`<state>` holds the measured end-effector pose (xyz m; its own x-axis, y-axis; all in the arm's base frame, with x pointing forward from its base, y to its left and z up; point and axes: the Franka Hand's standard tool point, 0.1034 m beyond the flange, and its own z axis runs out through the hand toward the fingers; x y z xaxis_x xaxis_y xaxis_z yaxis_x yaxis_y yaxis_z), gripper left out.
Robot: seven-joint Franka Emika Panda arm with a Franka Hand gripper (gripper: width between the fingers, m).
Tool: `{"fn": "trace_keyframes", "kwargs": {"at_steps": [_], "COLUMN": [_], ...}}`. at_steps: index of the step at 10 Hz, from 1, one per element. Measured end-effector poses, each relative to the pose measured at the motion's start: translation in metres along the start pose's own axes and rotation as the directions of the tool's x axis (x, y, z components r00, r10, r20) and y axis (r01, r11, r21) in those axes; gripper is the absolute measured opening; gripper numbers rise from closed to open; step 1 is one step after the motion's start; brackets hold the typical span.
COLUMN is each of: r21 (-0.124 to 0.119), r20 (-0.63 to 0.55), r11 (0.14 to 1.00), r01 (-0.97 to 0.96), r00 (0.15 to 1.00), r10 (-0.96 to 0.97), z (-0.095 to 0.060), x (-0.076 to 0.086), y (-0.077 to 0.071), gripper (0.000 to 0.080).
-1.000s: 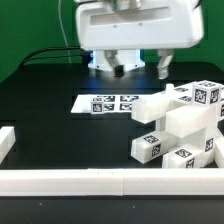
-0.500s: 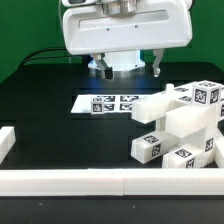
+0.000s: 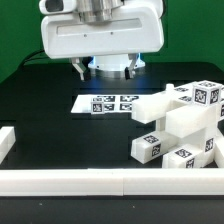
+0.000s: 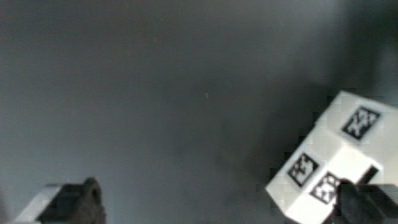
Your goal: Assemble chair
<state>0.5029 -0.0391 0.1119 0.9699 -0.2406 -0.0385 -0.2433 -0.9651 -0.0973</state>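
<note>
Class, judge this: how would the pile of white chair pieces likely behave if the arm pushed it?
The chair pieces look like stiff, blocky plastic, so they probably won't bend. Stacked loosely and tilted, the top ones may topple. Flat faces suggest sliding, not rolling.

No readable text, brands or numbers. Only black-and-white square tags: on the marker board and on the chair pieces; the patterns can't be read as characters.
</note>
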Motion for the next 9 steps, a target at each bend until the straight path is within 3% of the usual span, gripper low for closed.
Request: {"fn": "trace_keyframes", "kwargs": {"at_steps": [1,2,4,6,8,9], "r21": [0.002,0.015,-0.012,-0.014,-0.006,-0.003], "r20": [0.021,0.117,0.233,0.320,0.420,0.472], "r11": [1.000,1.000,0.999,0.995,0.996,0.997], "r01": [0.000,0.013,0.047,0.098,0.089,0.083], "r00": [1.000,0.993,0.971,0.943,0.904,0.879], "r10": [0.000,-0.015,-0.043,-0.089,-0.078,-0.072], "z": [0.001,0.005,0.026,0.035,0.035,0.038], "x": [-0.003,-0.011,-0.030,-0.044,-0.040,-0.045], "y": [0.000,0.004,0.032,0.034,0.034,0.035], "gripper": [0.0648,0.0648,0.0648,0.0648,0.0648,0.0648]}}
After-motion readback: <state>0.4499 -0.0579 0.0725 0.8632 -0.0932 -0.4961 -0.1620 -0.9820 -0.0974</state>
